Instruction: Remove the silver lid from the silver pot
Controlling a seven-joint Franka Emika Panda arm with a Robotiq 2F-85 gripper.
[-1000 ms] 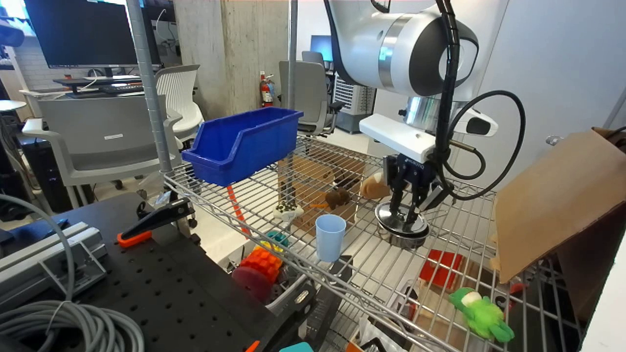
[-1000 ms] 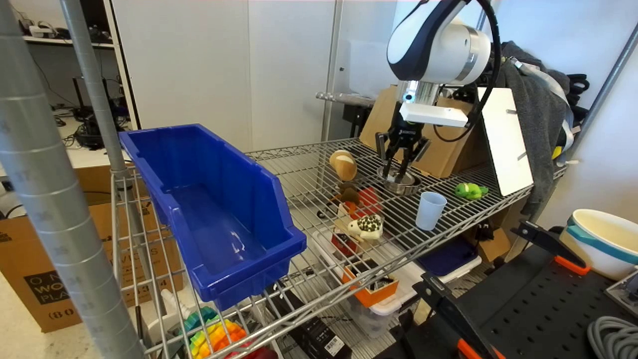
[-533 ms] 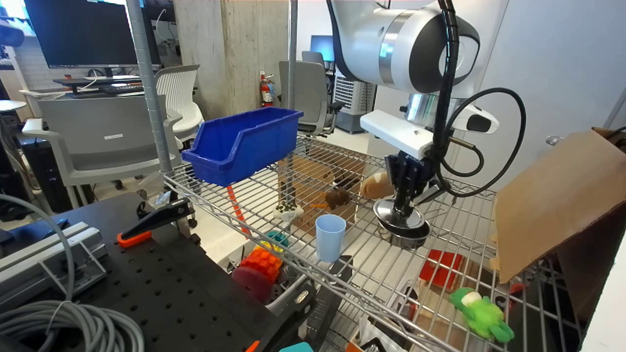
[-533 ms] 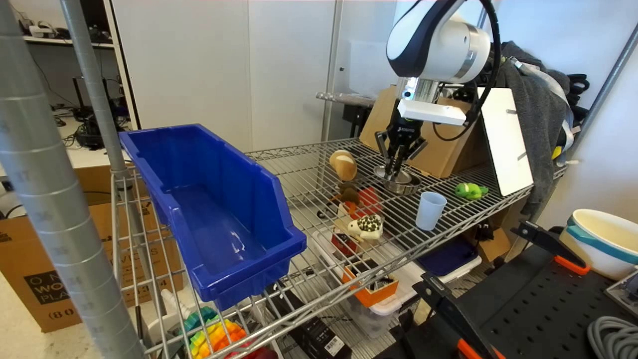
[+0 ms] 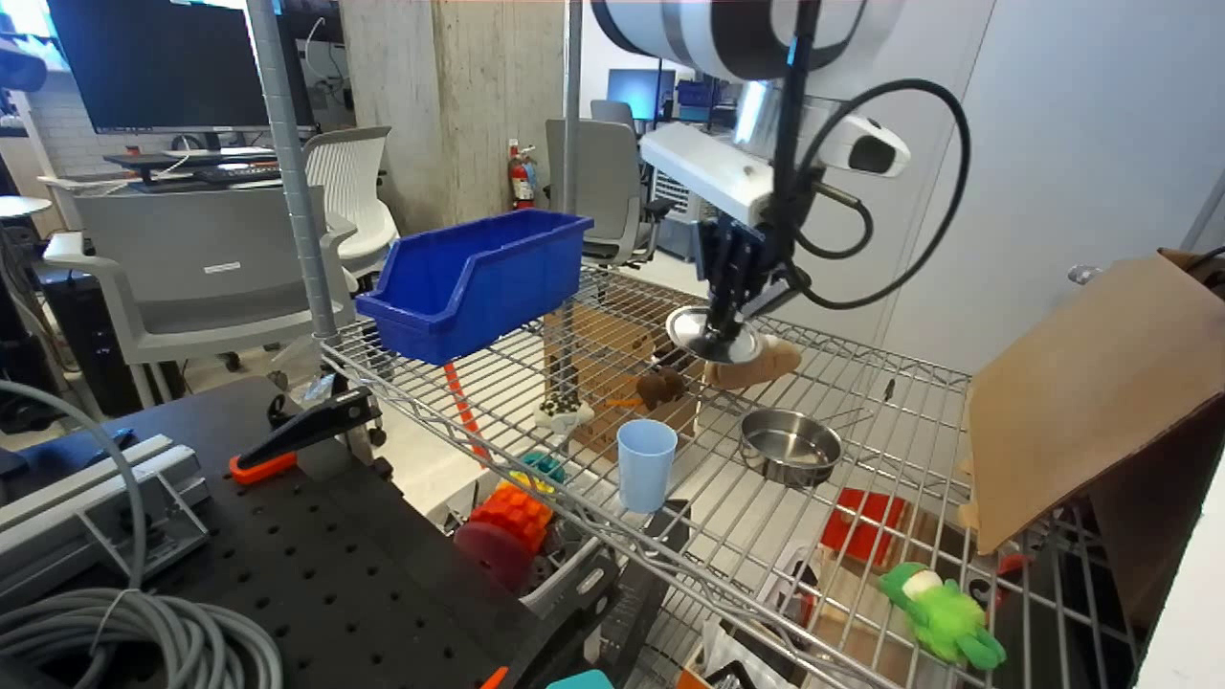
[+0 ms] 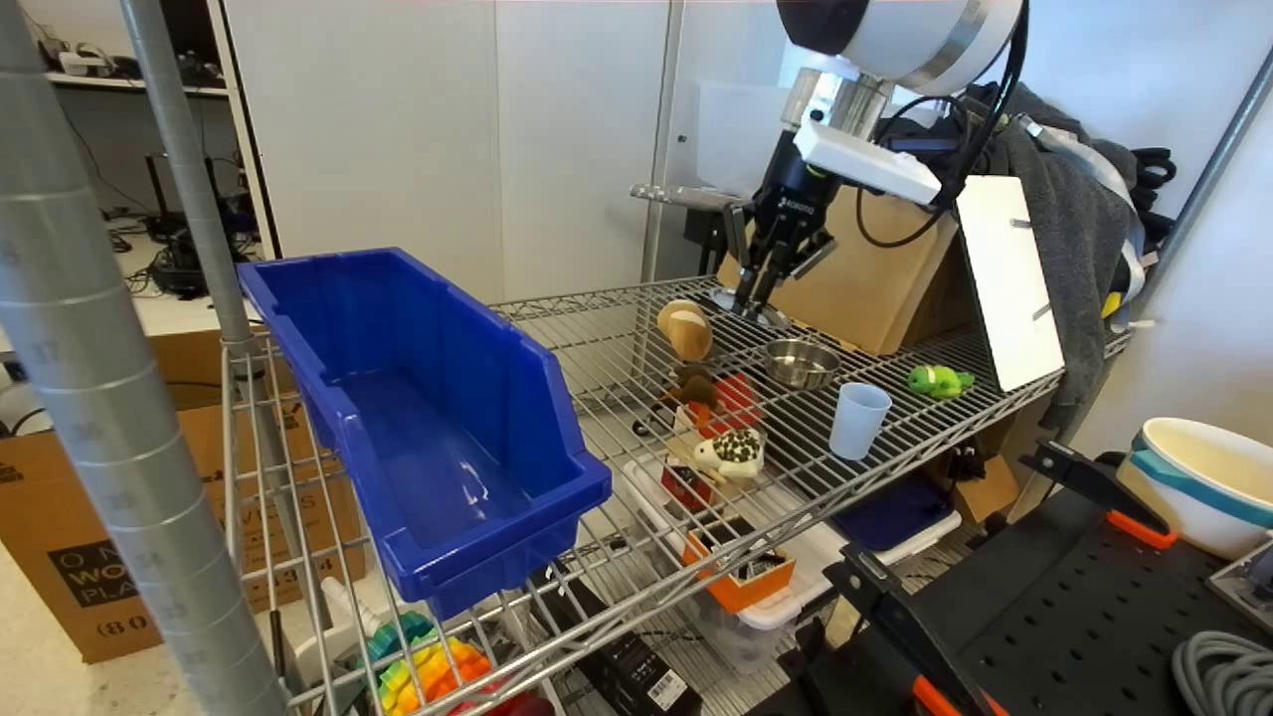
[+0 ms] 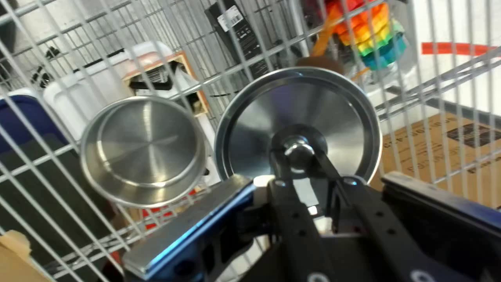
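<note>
Above a silver wire shelf (image 6: 900, 457), a black two-fingered robot gripper (image 7: 299, 153) grasps the small metal knob (image 7: 298, 148) of a round, shiny silver metal lid (image 7: 298, 111), now lifted well clear of the shallow, round steel pot (image 5: 790, 448) whose mouth it overlapped half a second earlier. Tilted in both exterior views, the lid shows a bright upper face with a dark ring around the knob, though how high it hangs is hard to judge. On the shelf, the pot stands open and upright, its polished floor and inner wall visible in the wrist view.
</note>
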